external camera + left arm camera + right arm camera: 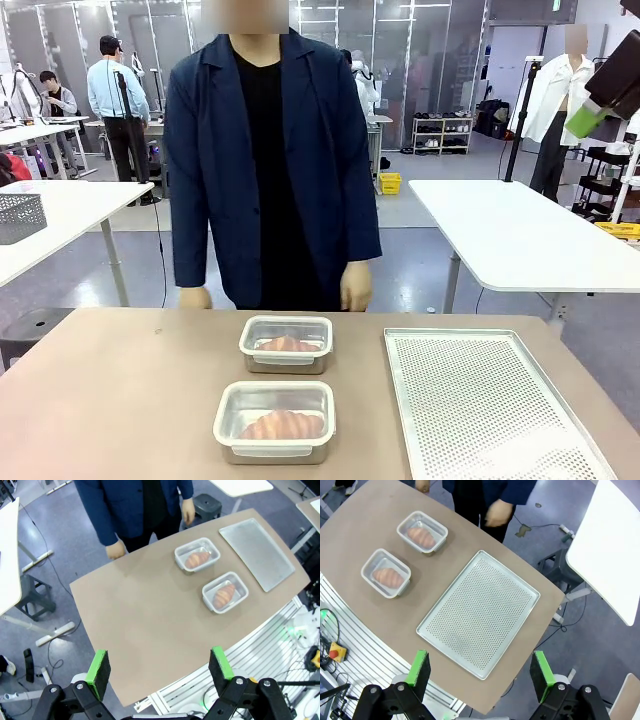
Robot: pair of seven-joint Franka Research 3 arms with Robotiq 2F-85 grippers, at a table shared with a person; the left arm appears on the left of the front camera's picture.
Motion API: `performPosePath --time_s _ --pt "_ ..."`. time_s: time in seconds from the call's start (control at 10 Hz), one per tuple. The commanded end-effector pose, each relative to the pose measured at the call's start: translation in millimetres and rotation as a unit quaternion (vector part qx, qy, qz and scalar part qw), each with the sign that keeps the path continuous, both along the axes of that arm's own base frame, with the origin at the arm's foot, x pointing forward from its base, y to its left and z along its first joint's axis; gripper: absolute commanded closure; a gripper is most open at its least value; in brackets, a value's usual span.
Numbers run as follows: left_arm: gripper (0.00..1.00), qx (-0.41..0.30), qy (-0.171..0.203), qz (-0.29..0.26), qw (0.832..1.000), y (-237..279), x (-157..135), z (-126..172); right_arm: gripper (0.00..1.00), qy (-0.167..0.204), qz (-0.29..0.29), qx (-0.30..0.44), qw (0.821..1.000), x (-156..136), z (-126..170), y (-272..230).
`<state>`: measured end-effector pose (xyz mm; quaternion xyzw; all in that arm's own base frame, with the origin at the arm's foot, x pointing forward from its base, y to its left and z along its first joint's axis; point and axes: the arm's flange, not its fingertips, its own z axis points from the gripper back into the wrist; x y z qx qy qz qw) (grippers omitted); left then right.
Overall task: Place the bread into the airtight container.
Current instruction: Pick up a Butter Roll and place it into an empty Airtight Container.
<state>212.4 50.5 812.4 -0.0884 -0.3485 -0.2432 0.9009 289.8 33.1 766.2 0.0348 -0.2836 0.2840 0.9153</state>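
Bread (283, 426) lies inside the near airtight container (274, 421) on the brown table (110, 400), a clear-lidded metal tub toward the robot's side, left of the tray. Just behind it, touching nothing, sits a second container (286, 344) with another bread piece (287, 344) in it. To the right of both tubs lies a perforated metal tray (480, 400), bare on top. At the far edge stands a person in a dark blue jacket (270, 160), hands hanging at the table's rim, one hand (356, 285) just behind the far tub. From the left wrist view, the left gripper (158, 667) hangs high above the table with its green pads spread wide, nothing between them. The right gripper (481, 667) likewise hovers high over the tray's near edge, fingers wide apart and holding nothing.
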Motion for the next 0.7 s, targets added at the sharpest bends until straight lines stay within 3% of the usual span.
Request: performPosePath --time_s 0.0,0.6 --pt "0.0 0.004 -0.001 -0.004 1.0 -0.4 -0.4 0.4 0.0 0.0 -0.002 -0.001 1.0 1.6 -0.7 -2.5" --pt "0.0 0.004 -0.001 -0.004 1.0 -0.4 -0.4 0.4 0.0 0.0 -0.002 -0.001 1.0 1.6 -0.7 -2.5"
